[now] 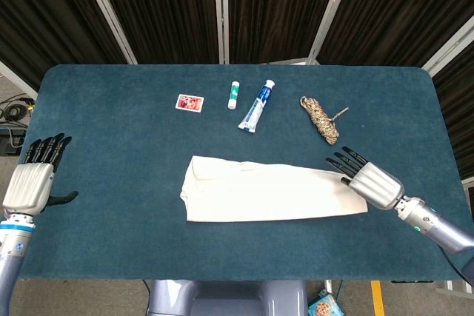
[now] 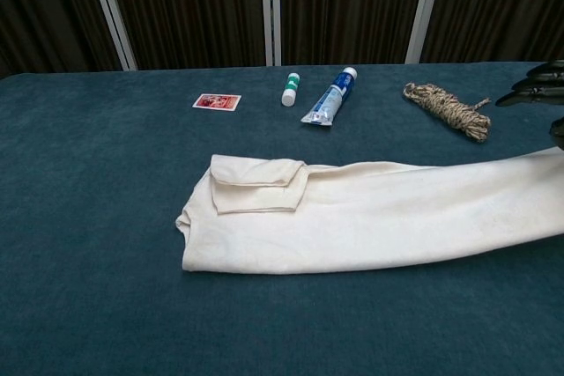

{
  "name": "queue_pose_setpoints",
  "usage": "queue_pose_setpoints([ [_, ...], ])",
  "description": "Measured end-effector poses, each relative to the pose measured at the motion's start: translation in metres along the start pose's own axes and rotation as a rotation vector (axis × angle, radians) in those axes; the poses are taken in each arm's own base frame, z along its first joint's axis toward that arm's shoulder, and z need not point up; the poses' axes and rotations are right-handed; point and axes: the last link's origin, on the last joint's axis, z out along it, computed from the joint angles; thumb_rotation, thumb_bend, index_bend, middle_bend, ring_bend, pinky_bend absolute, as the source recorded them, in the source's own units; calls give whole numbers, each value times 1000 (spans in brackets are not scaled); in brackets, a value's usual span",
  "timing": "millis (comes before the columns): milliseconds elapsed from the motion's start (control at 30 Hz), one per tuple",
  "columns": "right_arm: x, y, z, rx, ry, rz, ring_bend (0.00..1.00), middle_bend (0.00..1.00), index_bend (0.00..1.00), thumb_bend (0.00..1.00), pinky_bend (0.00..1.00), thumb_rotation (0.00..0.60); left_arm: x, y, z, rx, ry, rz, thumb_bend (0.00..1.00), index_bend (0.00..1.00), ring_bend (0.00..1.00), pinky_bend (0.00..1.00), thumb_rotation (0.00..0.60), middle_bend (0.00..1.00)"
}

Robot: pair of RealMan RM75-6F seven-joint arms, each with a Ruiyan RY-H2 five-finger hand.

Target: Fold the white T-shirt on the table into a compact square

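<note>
Shirt: the white T-shirt (image 1: pixel 270 193) lies as a long folded strip across the middle of the blue table (image 1: pixel 111 109), one sleeve tucked on top at its left end.
Right hand: the right hand (image 1: pixel 368 180) is raised at the strip's right end, fingers spread; whether it pinches the cloth, I cannot tell.
Left hand: the left hand (image 1: pixel 33 179) hovers at the table's left edge, fingers apart, holding nothing.
Behind the shirt: a small red card (image 1: pixel 189 103), a glue stick (image 1: pixel 233 95), a toothpaste tube (image 1: pixel 256 106) and a rope bundle (image 1: pixel 320 118), all apart from the cloth.
Cut off: the chest view shows only the right hand's dark fingertips (image 2: pixel 533 85) at the frame edge.
</note>
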Motion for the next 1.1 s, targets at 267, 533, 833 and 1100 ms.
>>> queue_pose_setpoints([
  [267,14,-11,27,38,62,17,0,62,719,343,0,600,1,-1,1,5,0,-7,0,0,0,0,600,0],
  [533,36,-29,74,76,110,52,0,63,720,342,0,600,1,-3,2,8,-8,-19,0,0,0,0,600,0],
  [833,66,-53,137,100,139,48,0,66,722,342,0,600,1,-8,5,17,-23,-40,0,0,0,0,600,0],
  [1100,84,-73,173,110,156,61,0,67,725,342,0,600,2,-11,6,18,-32,-58,0,0,0,0,600,0],
])
